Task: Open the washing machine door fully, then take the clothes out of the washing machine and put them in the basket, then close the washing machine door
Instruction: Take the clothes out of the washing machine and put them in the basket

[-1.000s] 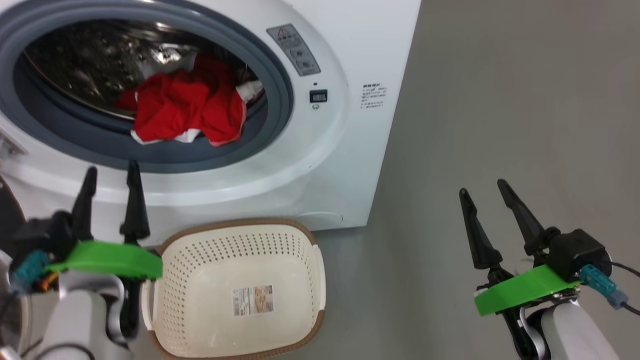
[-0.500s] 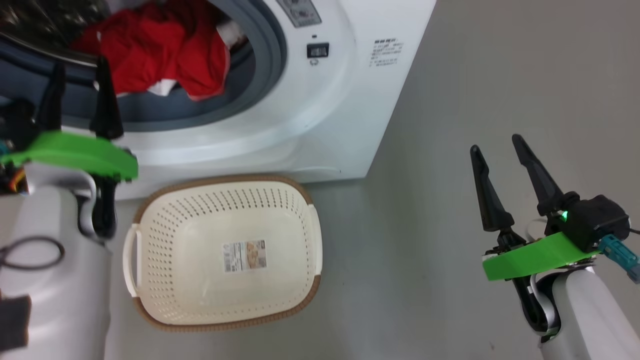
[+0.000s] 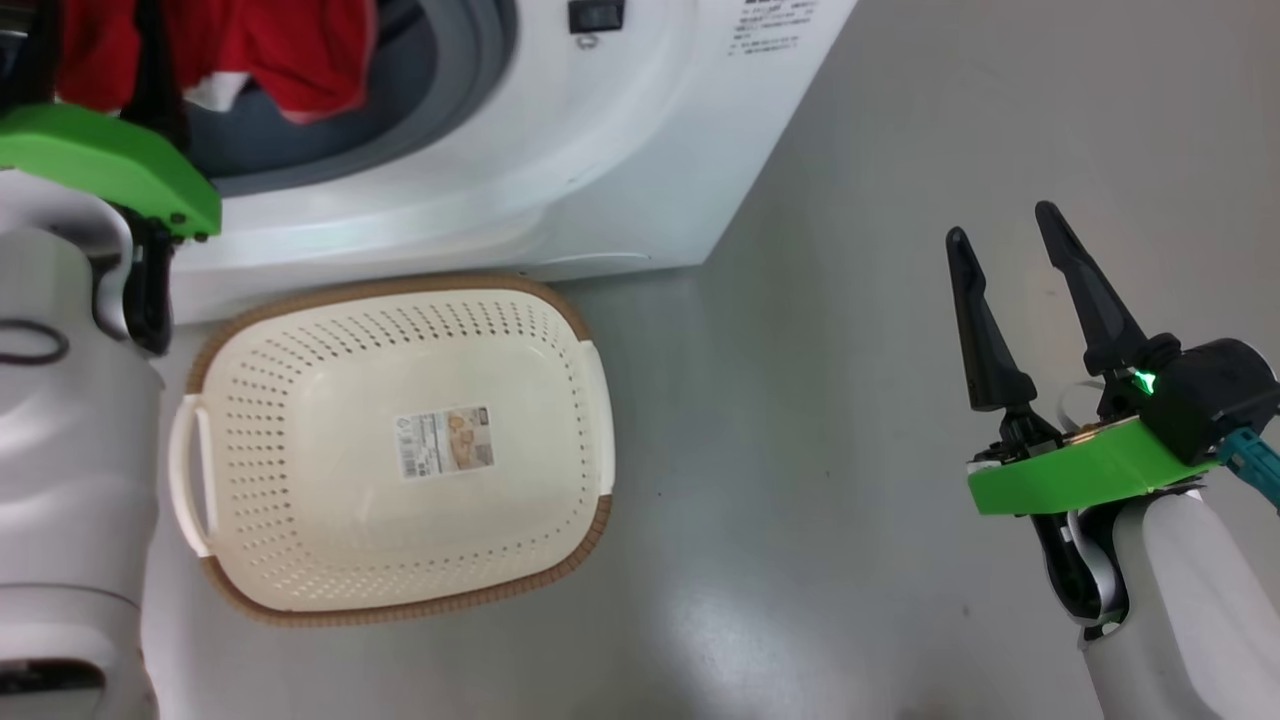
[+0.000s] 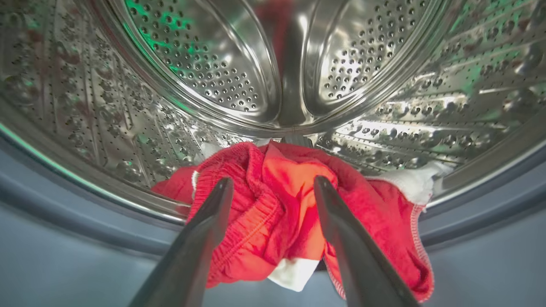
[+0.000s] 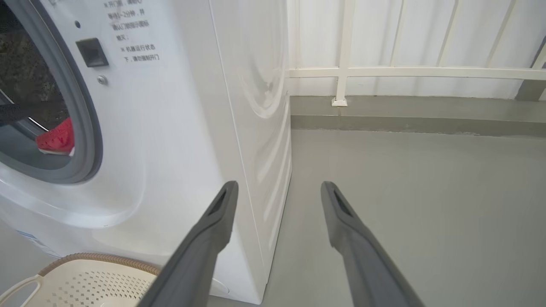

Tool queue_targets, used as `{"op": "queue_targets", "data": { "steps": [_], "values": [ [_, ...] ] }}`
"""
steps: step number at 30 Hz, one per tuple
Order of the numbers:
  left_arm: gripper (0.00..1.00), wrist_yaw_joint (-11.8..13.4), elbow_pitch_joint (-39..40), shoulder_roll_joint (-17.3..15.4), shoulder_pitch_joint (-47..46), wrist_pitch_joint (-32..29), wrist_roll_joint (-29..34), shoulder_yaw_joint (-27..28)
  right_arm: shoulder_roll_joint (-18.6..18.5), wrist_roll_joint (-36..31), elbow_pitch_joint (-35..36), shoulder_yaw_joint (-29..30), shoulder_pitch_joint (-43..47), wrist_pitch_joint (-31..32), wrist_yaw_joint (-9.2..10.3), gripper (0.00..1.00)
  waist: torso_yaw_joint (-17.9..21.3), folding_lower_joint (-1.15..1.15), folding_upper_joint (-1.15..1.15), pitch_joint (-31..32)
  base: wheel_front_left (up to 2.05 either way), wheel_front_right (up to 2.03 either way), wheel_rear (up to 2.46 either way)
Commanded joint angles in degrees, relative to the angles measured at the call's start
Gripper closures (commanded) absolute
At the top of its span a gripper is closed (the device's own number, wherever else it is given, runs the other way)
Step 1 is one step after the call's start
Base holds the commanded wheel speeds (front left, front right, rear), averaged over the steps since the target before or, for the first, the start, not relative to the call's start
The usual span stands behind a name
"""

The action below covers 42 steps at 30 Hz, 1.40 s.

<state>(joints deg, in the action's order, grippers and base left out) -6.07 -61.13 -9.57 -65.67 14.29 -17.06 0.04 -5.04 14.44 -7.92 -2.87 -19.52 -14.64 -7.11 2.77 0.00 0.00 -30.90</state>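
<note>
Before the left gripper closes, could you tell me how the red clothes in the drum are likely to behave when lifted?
The clothes look soft and crumpled, so they will probably sag and drape from the fingers of the left gripper rather than hold shape. They lie bunched together, so one pinch may lift only part.

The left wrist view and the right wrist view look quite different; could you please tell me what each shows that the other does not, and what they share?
Left wrist view: the inside of the perforated steel drum and the left gripper, open, its fingers framing the red clothes. Right wrist view: the white side panel of the washing machine, the rim of the basket at lower left, the grey floor, a white railing, and the right gripper, open above the floor. Shared: the red clothes and the grey rubber ring.
</note>
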Motion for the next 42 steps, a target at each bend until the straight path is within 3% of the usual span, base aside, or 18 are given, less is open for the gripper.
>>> {"op": "queue_targets", "data": {
  "steps": [1, 10, 18, 19, 20, 42],
  "values": [
    [0.0, 0.29, 0.08, -3.22, -1.31, 0.41, 1.24, 0.02, 0.03, 0.22, 1.61, -1.41, -0.41, -0.36, -0.37, 0.0, 1.46, 0.0, 0.0, -2.02, 0.0, 0.0, 0.0],
    [0.0, 4.91, -8.6, -7.43, -7.53, -1.91, 6.4, -4.63, 0.65, 1.29, 1.91, -2.38, -1.45, -0.36, -0.37, 0.0, 3.83, 0.0, 0.0, -5.14, 0.0, 0.0, 0.0],
    [0.0, 9.03, -11.23, -9.93, -9.75, -6.17, 10.13, -8.47, 1.05, 1.96, 1.86, -2.57, -1.78, -0.36, -0.37, 0.0, 4.62, 0.0, 0.0, -6.44, 0.0, 0.0, 0.0],
    [0.71, 9.25, -11.36, -9.98, -9.85, -6.35, 10.26, -8.7, 1.1, 2.0, 1.85, -2.55, -1.78, -0.36, -0.37, 0.0, 4.6, 0.0, 0.0, -6.49, 0.0, 0.0, 0.0],
    [1.0, 9.43, -11.45, -10.01, -9.93, -6.35, 10.34, -8.89, 1.16, 2.04, 1.82, -2.53, -1.78, -0.36, -0.37, 0.0, 4.59, 0.0, 0.0, -6.51, 0.0, 0.0, 0.0],
    [1.0, 7.3, -12.17, -9.44, -8.84, -2.2, 6.25, -8.06, 1.71, 3.26, 0.27, -2.69, -1.39, -0.36, -0.37, 0.0, 3.61, 0.0, 0.0, -3.41, 0.0, 0.0, 0.0]
  ]
}}
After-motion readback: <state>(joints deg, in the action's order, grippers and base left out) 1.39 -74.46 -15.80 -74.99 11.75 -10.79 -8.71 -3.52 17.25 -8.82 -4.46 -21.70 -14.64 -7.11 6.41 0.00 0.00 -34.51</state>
